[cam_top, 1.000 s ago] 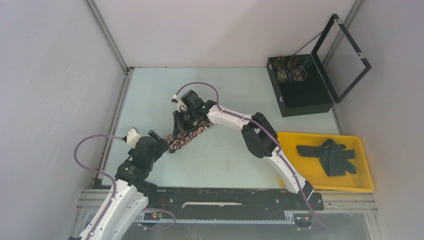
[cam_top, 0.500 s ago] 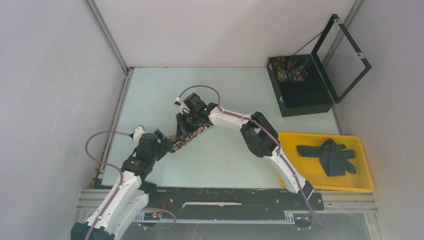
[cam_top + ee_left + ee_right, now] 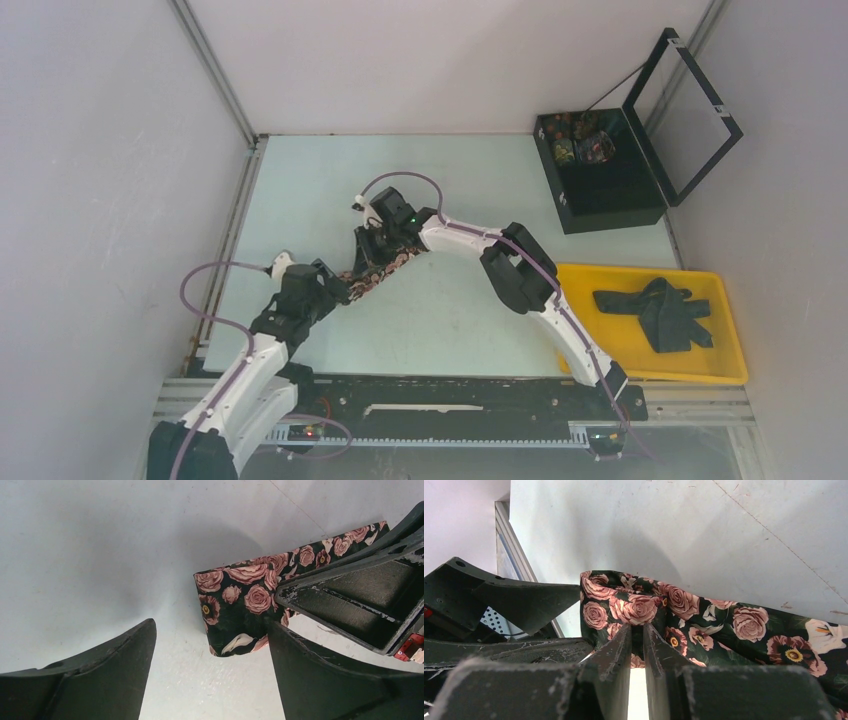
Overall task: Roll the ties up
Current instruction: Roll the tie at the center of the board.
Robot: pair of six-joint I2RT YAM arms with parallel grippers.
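Observation:
A black tie with pink roses lies left of the table's middle, running diagonally. My right gripper is shut on a raised fold of this tie; its tips pinch the cloth. My left gripper is open at the tie's near end. In the left wrist view the tie's folded end lies just beyond the gap between my open fingers, touching the right finger. The right gripper's fingers show there too. Dark greenish-black ties lie heaped in a yellow tray.
The yellow tray sits at the right near edge. A black box with its lid open stands at the back right, with rolled patterned ties inside. Walls close in the table on three sides.
My left arm has come down a little, keeping its open gripper at the tie's near end. My right gripper has stayed shut on the fold, shifting only slightly.

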